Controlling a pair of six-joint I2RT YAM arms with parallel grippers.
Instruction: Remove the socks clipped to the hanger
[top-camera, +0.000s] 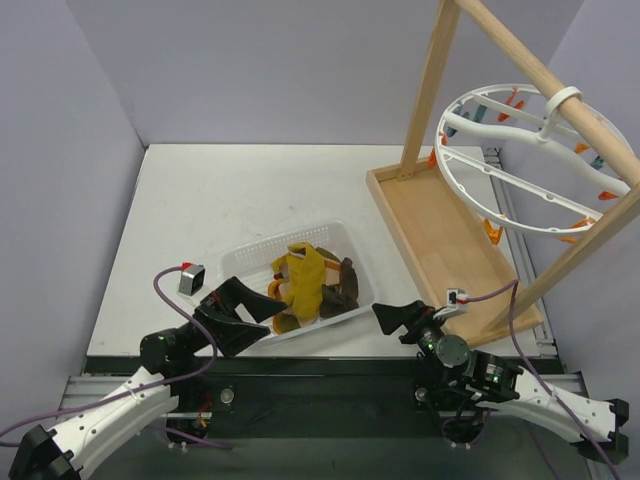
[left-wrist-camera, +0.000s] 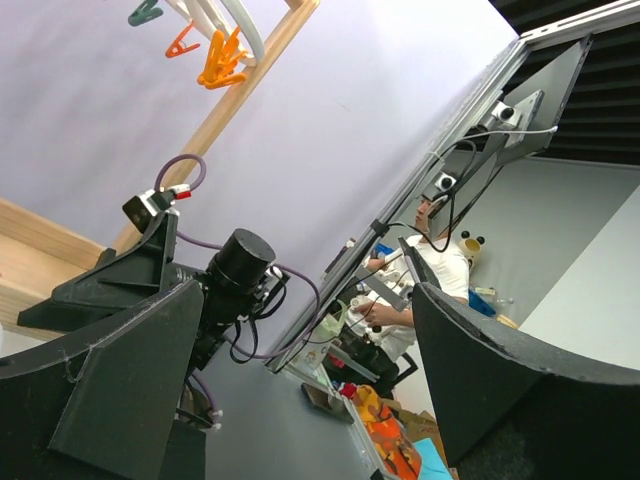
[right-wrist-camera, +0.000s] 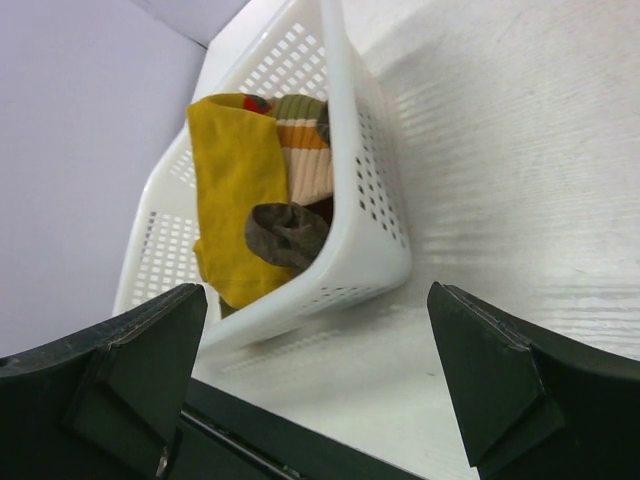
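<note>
Socks (top-camera: 305, 285): small, limp, very light fabric in mustard, brown and stripes. We find them heaped in the white basket (top-camera: 250, 250) near the arms, with none showing on the hanger (top-camera: 500, 136). We would pinch a bunched fold or cuff, expecting sag and snagging on the mesh. Left gripper (top-camera: 268, 318) and right gripper (top-camera: 385, 322): both spread wide, holding nothing.

— Where are the socks (top-camera: 305, 285)?
— Heaped limp in the white basket (top-camera: 250, 262), near centre: mustard-yellow on top, dark brown beside it, one with a striped cuff.
— And the hanger (top-camera: 497, 128)?
— Far right: a white spoked ring, tilted, hooked over the wooden pole (top-camera: 530, 55).
</note>
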